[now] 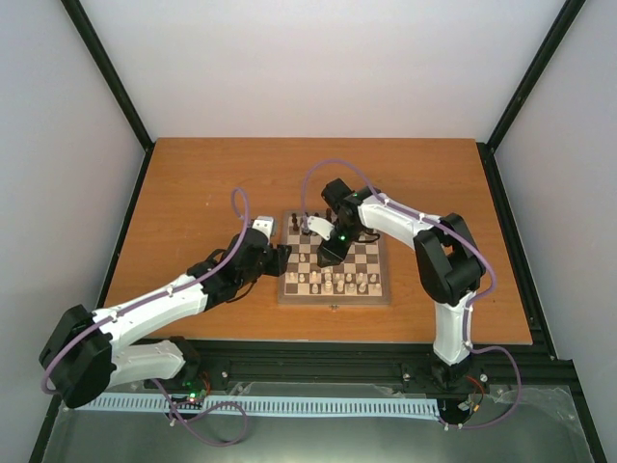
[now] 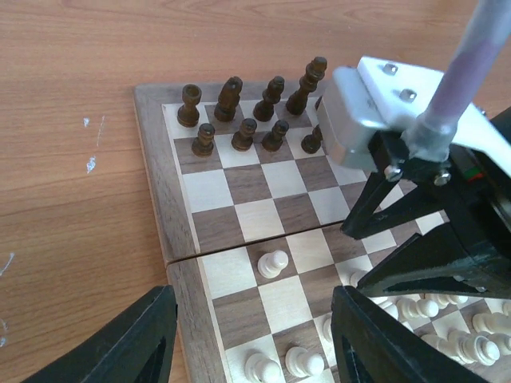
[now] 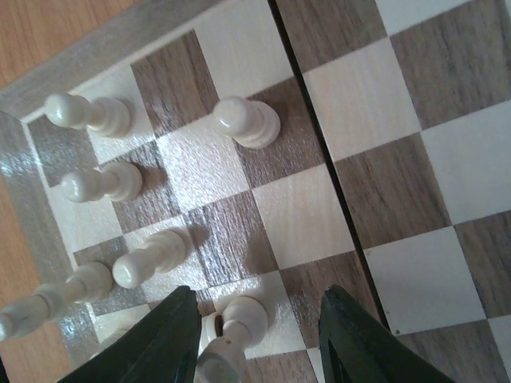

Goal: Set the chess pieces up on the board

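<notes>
**Reaching onto the board (image 1: 382,289) from both sides, neither claw clenched**

Seen from above, the two arms are leaning in over the orange-brown table (image 1: 193,193). The left gripper (image 1: 281,258) is hanging at the board's left edge. The right gripper (image 1: 331,256) is pointing down over the squares near the cream side. That view is too small to be showing how either pair of jaws is standing, and the pieces are reading only as specks.

The wrist cameras are supplying what the overhead one cannot. In the left wrist view, the left fingers (image 2: 136,343) are standing well apart and gripping nothing, with only board and standing pawns between them. A lone cream pawn (image 2: 273,263) is standing upright just beyond the tips. The dark pieces (image 2: 239,112) are standing in two rows at the far end. The right arm's claw is crossing the right side of this view.

The right wrist view is looking closely at the cream corner. Several cream pieces (image 3: 92,183) are sitting on squares beside the border, and one pawn (image 3: 247,124) is standing forward of them on a dark square. Between the right fingers (image 3: 355,343) a cream piece (image 3: 239,319) is sitting on the board. Bare board is showing between it and one finger, so the claw is straddling it, released. Whether the other finger is touching it, I cannot tell.
</notes>
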`<state>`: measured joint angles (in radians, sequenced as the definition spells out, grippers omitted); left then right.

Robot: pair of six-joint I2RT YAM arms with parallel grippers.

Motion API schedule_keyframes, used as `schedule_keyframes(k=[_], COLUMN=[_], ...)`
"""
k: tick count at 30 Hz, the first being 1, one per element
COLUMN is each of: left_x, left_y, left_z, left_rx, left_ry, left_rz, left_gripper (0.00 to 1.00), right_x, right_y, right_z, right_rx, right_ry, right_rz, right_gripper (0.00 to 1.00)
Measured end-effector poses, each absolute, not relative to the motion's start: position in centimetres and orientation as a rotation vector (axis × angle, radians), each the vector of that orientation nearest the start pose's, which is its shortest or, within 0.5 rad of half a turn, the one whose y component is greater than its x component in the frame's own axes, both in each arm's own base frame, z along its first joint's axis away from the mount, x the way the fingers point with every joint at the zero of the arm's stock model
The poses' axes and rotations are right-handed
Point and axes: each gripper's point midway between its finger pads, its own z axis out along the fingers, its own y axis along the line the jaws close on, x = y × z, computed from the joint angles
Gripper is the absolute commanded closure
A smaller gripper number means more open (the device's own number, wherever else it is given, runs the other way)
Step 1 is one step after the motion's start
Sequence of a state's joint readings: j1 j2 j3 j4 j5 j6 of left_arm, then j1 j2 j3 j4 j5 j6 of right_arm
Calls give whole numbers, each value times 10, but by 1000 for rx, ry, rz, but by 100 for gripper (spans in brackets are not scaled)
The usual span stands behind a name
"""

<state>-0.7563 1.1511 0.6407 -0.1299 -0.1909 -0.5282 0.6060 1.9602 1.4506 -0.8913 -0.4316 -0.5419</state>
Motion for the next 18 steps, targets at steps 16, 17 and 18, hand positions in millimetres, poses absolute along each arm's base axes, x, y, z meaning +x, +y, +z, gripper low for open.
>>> schedule_keyframes(k=[16, 17, 18], left_x=[276, 276, 276], left_y=[-211, -211, -211], left_z=[136, 136, 136], left_rx=[117, 118, 117], left_ry=[2249, 2249, 2248], left_rz=[-501, -502, -502], left_gripper=[44, 44, 44], right_x=[283, 283, 283], right_y=[281, 280, 280], right_z=[57, 57, 57], right_rx=[-1646, -1645, -1646], right_ry=[2480, 2482, 2483], right_rz=[604, 604, 603], right_gripper=[58, 60, 63])
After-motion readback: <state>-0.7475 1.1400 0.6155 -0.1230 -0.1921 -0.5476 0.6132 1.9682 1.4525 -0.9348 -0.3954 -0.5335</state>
